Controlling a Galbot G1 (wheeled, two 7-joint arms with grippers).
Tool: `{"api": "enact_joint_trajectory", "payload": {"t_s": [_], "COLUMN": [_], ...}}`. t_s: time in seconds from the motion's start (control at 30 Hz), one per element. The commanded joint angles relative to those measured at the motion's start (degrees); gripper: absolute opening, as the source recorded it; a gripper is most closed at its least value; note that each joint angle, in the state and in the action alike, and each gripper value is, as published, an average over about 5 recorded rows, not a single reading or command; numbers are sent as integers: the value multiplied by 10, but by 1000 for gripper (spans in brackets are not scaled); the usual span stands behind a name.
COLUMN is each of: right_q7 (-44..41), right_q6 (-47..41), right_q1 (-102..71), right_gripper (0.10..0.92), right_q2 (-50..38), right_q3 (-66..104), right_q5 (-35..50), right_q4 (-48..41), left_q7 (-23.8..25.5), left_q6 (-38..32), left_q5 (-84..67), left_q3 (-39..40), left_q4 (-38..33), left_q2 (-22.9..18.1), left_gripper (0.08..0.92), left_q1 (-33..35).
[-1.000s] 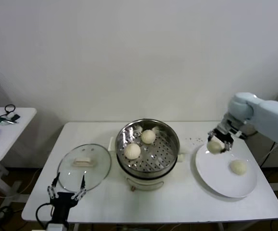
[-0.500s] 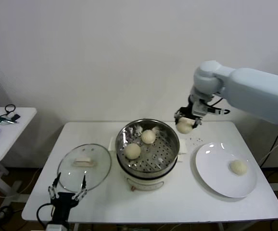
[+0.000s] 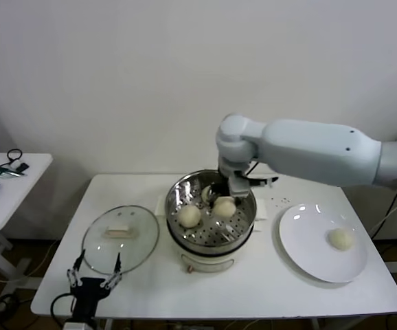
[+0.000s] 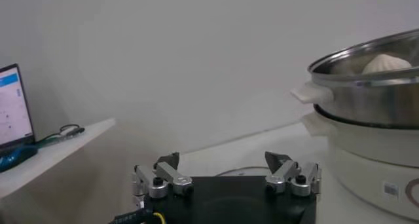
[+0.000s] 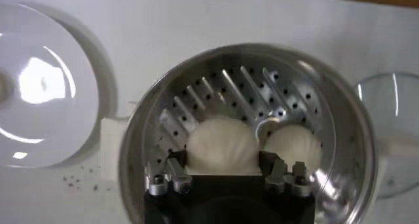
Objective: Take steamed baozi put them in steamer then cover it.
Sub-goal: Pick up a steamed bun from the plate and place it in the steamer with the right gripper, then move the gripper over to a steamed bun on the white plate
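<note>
Buns, smooth, domed and cream-white, sit inside the shiny steamer on the white surface, one bun gripped between the right end effector fingers, another partly hidden behind it.

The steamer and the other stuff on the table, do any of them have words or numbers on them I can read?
No words or numbers can be read anywhere.
Steamer: a small sticker low on its cream base, too blurred to read.
Laptop screen on the side table: lines of text, too small to read.
Glass lid, white plate and the baozi on it: no text.
</note>
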Motion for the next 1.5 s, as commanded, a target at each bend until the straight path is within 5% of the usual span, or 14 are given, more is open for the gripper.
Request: {"api": "enact_joint_trajectory", "payload": {"t_s": [0.03, 0.5, 0.8, 1.13, 1.33, 1.5], "right_q7": [4, 22, 22, 37, 160, 166], "right_q6": [9, 9, 6, -7, -176, -343], "right_q1": [-47, -56, -48, 20, 96, 117], "right_gripper": [712, 720, 820, 823, 823, 823], "right_q2": [40, 39, 30, -36, -100, -161], "right_q3": [-11, -15, 0, 4, -93, -127], "right_q5": [-17, -22, -17, 64, 227, 344], "right_q4": [11, 6, -2, -65, -98, -97], "left_q7": [0, -1, -1, -1, -2, -2], "left_q6": [3, 3, 3, 6, 6, 6], "left_q5": [-5, -4, -3, 0, 0, 0], "left_q3": [-1, 0, 1, 4, 4, 4], "left_q4": [2, 7, 8, 4, 0, -4], "left_q2": [3, 1, 0, 2, 1, 2], "left_gripper": [823, 823, 823, 823, 823, 823], "left_q1": [-3, -9, -10, -13, -13, -12]}}
